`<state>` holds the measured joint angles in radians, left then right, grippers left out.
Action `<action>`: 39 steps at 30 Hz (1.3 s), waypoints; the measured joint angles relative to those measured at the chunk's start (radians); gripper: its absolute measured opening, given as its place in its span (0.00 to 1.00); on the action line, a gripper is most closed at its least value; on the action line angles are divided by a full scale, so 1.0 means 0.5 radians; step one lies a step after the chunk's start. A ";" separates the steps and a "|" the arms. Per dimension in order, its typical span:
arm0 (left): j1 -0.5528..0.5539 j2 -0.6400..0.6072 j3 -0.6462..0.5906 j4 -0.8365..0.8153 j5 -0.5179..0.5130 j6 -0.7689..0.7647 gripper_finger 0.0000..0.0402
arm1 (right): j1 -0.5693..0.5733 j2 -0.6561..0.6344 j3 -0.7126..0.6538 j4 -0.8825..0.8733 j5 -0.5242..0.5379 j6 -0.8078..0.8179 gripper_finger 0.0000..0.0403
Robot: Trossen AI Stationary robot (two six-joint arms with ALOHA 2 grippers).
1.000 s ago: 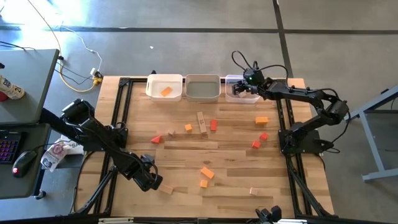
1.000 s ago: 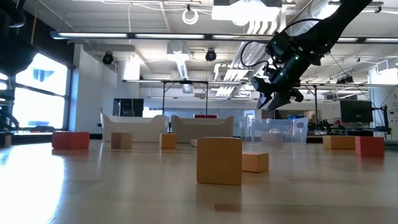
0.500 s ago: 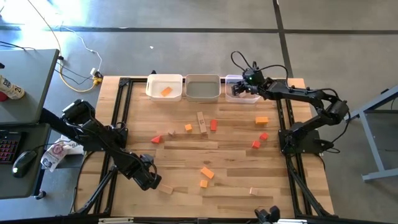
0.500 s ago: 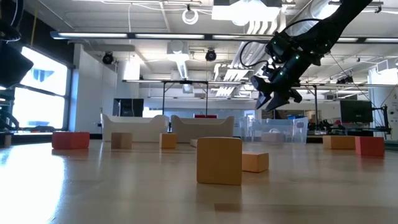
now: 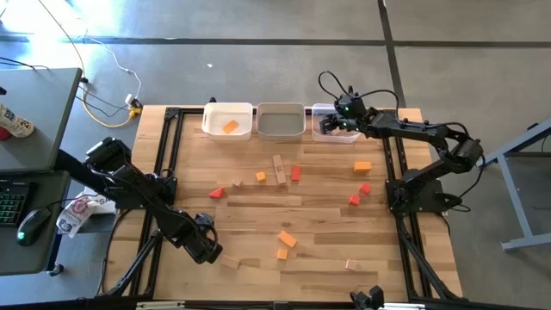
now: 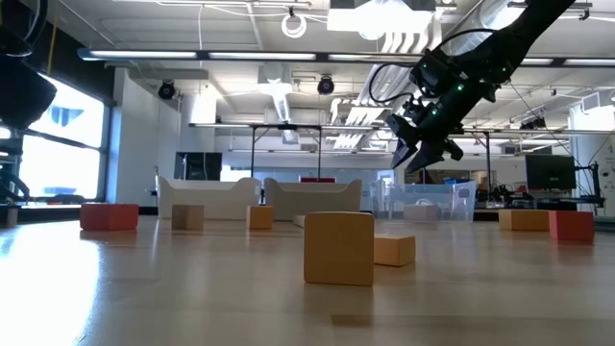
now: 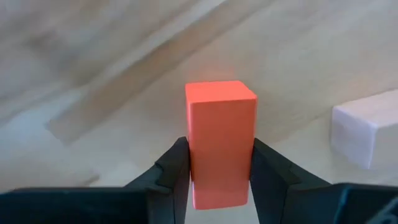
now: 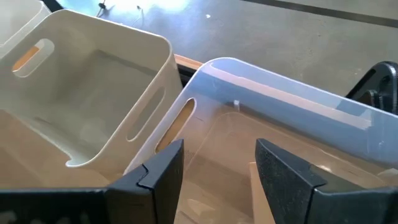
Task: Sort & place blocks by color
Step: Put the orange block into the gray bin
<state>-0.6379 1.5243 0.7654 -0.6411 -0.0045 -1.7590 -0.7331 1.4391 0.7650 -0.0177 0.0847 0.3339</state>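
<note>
Left gripper (image 7: 219, 177) now clamped on a red block (image 7: 220, 140)

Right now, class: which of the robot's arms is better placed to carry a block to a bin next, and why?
The left. The left gripper is shut on a red block at the table's near edge. The right gripper hangs with empty jaws over the clear bin, holding nothing.
</note>
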 joint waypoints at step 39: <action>1.432 -0.683 0.005 0.328 -0.666 2.353 0.27 | 0.674 -0.055 -0.002 0.003 -0.069 0.011 0.46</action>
<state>0.0779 1.1828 0.7677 -0.4771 -0.3375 -0.5828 -0.3962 1.4117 0.7639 -0.0163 0.0503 0.3393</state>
